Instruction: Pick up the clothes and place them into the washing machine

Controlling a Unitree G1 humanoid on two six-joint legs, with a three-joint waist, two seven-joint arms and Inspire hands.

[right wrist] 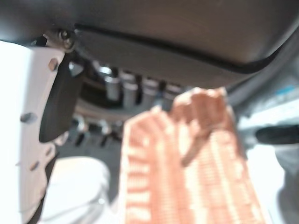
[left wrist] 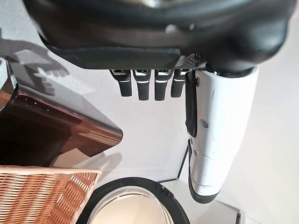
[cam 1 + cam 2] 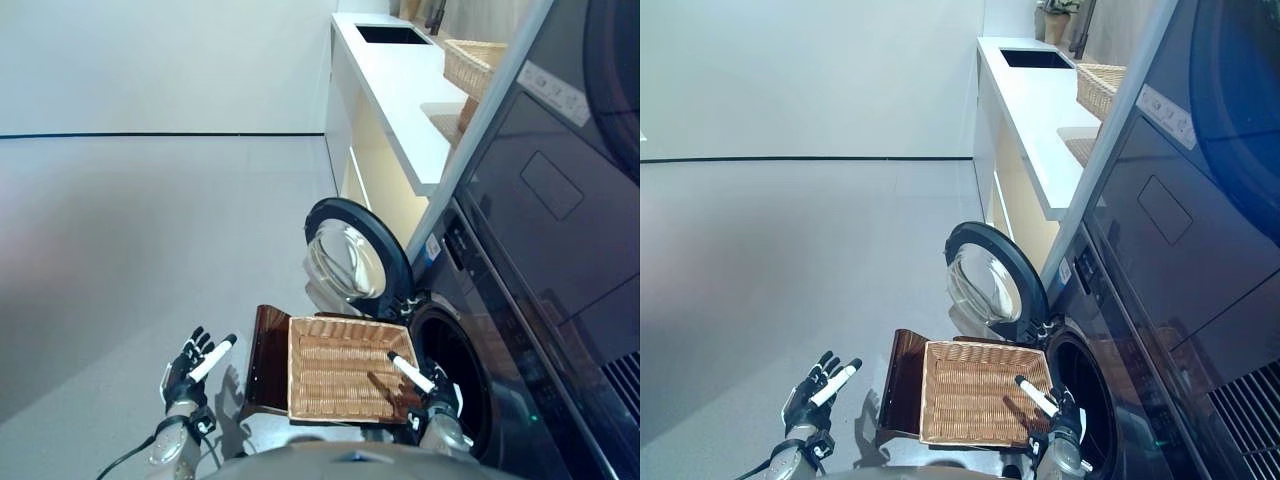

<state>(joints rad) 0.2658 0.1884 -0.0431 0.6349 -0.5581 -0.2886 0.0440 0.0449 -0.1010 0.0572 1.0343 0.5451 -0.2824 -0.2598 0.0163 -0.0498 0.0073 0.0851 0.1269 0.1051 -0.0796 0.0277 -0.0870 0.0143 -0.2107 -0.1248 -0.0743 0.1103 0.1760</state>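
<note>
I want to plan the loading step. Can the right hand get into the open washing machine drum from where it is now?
Probably yes. The right hand is open at the basket's edge, beside the drum opening. The door is swung away; nothing blocks the way.

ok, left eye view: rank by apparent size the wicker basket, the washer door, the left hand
1. wicker basket, largest, on the brown stool.
2. washer door, swung open; somewhat smaller, but it stands further from the camera and is seen at an angle, so this gap is unsure.
3. left hand, clearly smallest, fingers straight, empty.
</note>
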